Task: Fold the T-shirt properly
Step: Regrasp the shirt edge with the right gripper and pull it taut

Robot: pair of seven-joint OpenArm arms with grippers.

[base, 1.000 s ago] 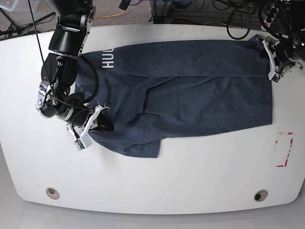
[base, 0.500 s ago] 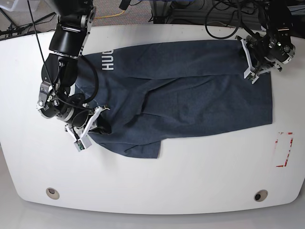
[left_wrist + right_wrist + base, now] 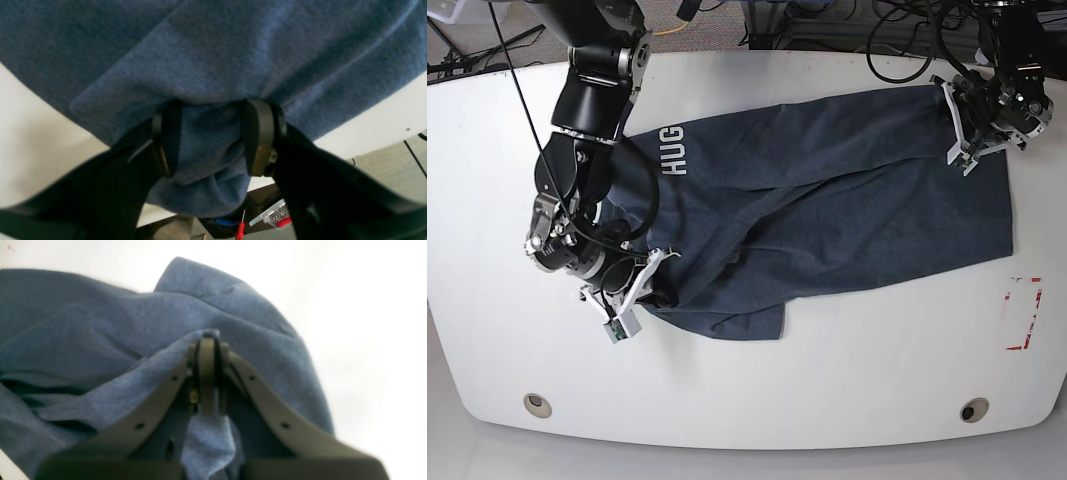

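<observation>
My right pincer (image 3: 207, 340) pinched a fold of the T-shirt (image 3: 827, 200); my left pincer (image 3: 213, 140) seemingly clamped bunched cloth at its corner, above the white worktop (image 3: 847, 390).

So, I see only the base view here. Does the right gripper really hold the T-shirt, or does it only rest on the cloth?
Observer: It holds it. In the right wrist view, the right gripper is shut on a thin fold of the T-shirt, pinched right at the tips.
Operator: Good. And the left gripper, at the other end of the shirt?
Observer: In the left wrist view, the left gripper also has cloth. Its fingers stand apart, and a thick bunch of the shirt fills the whole gap between them.
</observation>
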